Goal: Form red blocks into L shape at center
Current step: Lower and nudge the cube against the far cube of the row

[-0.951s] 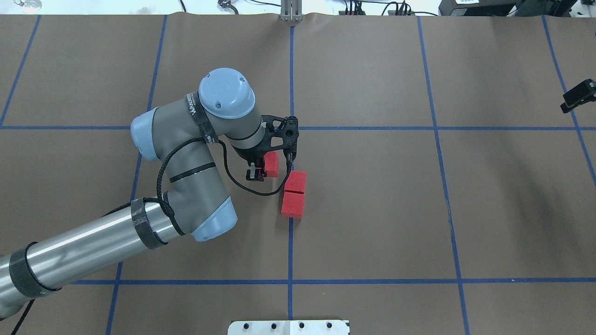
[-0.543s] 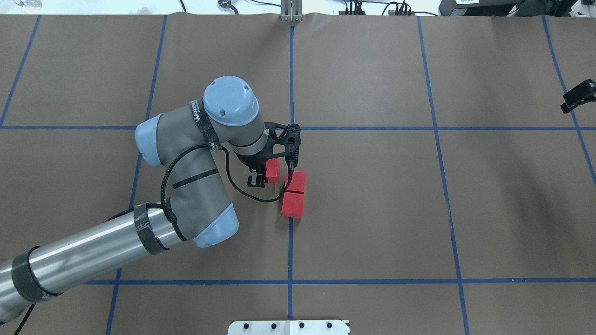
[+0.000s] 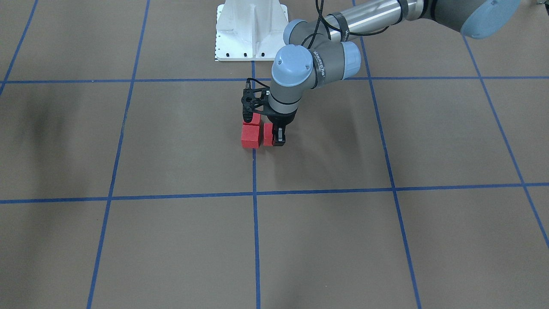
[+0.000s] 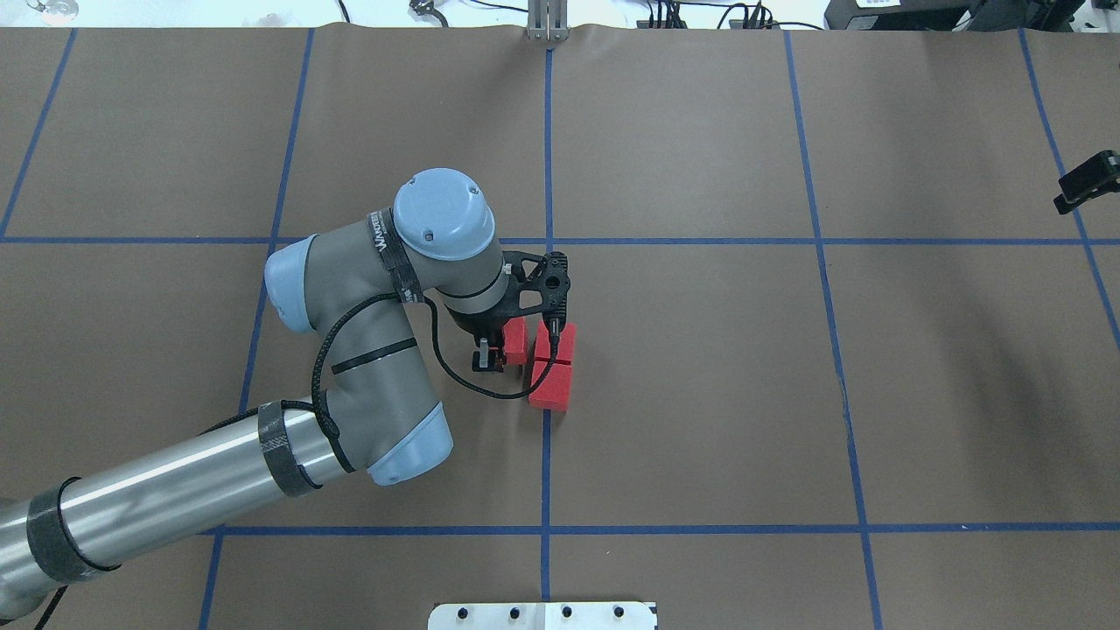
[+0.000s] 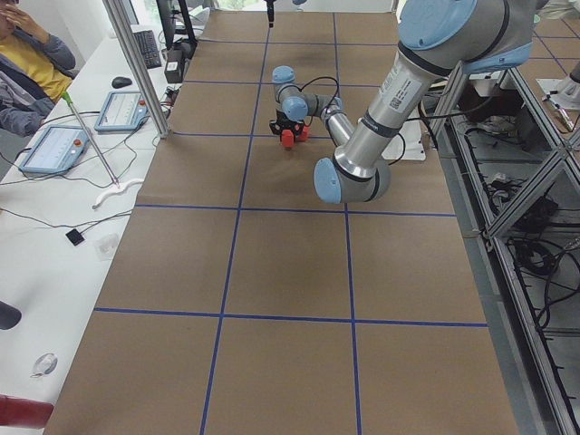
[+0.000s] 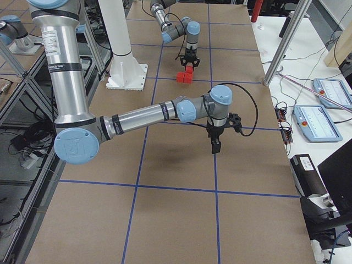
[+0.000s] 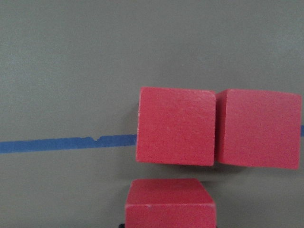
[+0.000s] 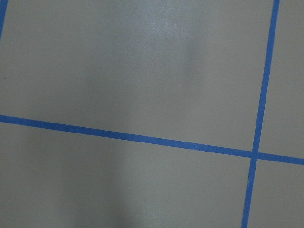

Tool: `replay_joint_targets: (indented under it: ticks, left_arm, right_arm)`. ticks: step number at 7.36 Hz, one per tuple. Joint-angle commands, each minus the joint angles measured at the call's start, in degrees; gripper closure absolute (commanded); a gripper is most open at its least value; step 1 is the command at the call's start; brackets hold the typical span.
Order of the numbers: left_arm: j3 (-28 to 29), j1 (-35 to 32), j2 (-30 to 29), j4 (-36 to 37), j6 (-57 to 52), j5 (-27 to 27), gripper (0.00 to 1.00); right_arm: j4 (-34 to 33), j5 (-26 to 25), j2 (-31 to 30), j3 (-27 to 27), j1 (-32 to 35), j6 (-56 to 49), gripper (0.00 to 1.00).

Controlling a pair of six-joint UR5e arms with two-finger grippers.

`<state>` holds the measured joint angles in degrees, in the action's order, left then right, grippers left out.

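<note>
Two red blocks (image 4: 556, 343) (image 4: 549, 388) lie touching in a row on the centre blue tape line (image 4: 545, 455). My left gripper (image 4: 500, 348) is shut on the third red block (image 4: 515, 339). It holds this block low, just left of the far block of the pair, with a narrow gap between them. I cannot tell whether it touches the floor. In the left wrist view the pair (image 7: 175, 126) (image 7: 259, 128) is ahead and the held block (image 7: 170, 203) is at the bottom edge. In the front view the held block (image 3: 268, 135) sits beside the pair (image 3: 250, 136). My right gripper (image 6: 214, 147) hangs over bare floor far to the right; I cannot tell whether it is open.
The white metal base (image 4: 542, 615) is at the near edge of the overhead view. The left arm's elbow (image 4: 411, 437) hangs over the floor left of the blocks. The right wrist view shows only brown floor and blue tape (image 8: 142, 138). An operator (image 5: 27, 72) sits beyond the far table edge.
My left gripper has carried the held red block toward the robot and slightly right. The block was far-left of the pair and is now right beside the pair's far block.
</note>
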<state>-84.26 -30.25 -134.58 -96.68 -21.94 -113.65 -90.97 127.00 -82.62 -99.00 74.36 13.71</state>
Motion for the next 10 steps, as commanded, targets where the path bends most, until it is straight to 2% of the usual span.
replay_joint_targets:
  ticks: [1, 3, 8, 10]
  left_arm:
    - [0.06, 0.63, 0.02, 0.00, 0.23, 0.71, 0.78]
    - [0.06, 1.59, -0.07, -0.09, 0.23, 2.90, 0.76]
    - [0.06, 1.60, -0.25, -0.09, 0.32, 2.91, 0.72]
    - [0.15, 1.60, -0.25, -0.09, 0.32, 3.00, 0.61]
  right_arm:
    - [0.00, 0.00, 0.00, 0.04, 0.00, 0.00, 0.01]
    - [0.00, 0.00, 0.00, 0.04, 0.00, 0.00, 0.01]
    - [0.00, 0.00, 0.00, 0.04, 0.00, 0.00, 0.01]
    - [0.00, 0.00, 0.00, 0.04, 0.00, 0.00, 0.01]
